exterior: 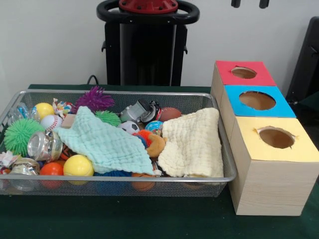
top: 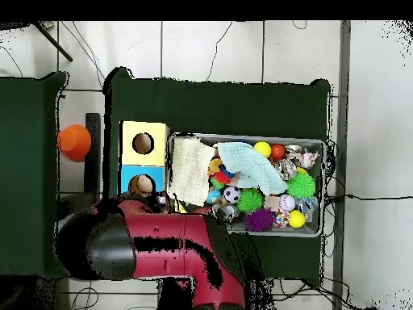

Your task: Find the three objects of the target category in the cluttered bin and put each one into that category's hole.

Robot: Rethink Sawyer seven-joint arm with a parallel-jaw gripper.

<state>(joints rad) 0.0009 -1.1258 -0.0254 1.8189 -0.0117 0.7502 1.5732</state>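
The bin (exterior: 124,178) of silver wire mesh stands on the green table, left of the boxes; it also shows in the overhead view (top: 246,136). It holds balls, spiky toys, crushed metal cans (exterior: 44,146), a mint cloth (exterior: 107,144) and a cream cloth (exterior: 192,142). The round hole (exterior: 243,72) is in the red top of the farthest box. My gripper (exterior: 249,3) shows only as two dark tips at the top edge, above the red box, set apart with nothing between them. In the overhead view my arm (top: 161,250) hides the red box.
A blue-topped box (exterior: 256,100) and a yellow-topped box (exterior: 275,138) stand in a row in front of the red one. The black pedestal (exterior: 144,45) is behind the bin. An orange object (top: 74,141) sits beyond the boxes in the overhead view.
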